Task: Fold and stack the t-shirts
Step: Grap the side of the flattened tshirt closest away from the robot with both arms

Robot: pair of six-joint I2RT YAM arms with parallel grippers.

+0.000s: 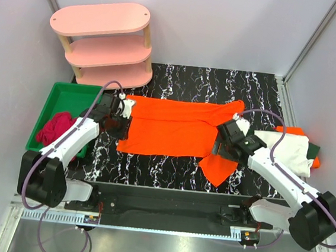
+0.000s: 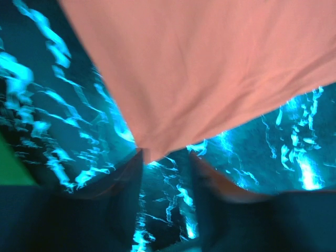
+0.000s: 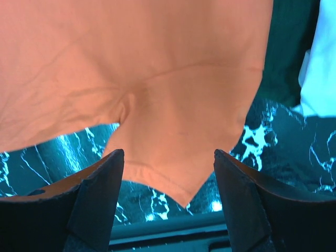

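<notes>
1. Orange cloth fills the middle of the desk (image 1: 169,174). It is the big t-shirt (image 1: 174,126), spread flat on the black marbled top and running left to right between the two arms.
2. At its right end one sleeve (image 1: 217,166) sticks out toward the near edge of the desk.
3. The left arm (image 1: 74,141) reaches to the shirt's left end. The left wrist view is blurred, but the left jaws stand a narrow way apart, with bare desk showing between the two dark fingers (image 2: 121,205).
4. A corner of the shirt (image 2: 147,149) points into the mouth of that gap and is not pinched.
5. The right arm (image 1: 276,172) hangs over the near sleeve. The right jaws are wide — one finger (image 3: 100,199) on each side of the sleeve's tip (image 3: 178,173) — and they grip nothing.
6. At the desk's right side, just beside the right arm, lie more shirts. A white t-shirt (image 1: 285,149) is on top, a dark green t-shirt (image 1: 314,153) shows at its right edge, and a small orange t-shirt (image 1: 292,131) shows behind.
7. A green tray (image 1: 64,95) at the left holds a dark red cloth (image 1: 56,128).
8. A pink shelf (image 1: 104,42) stands at the far left corner.
</notes>
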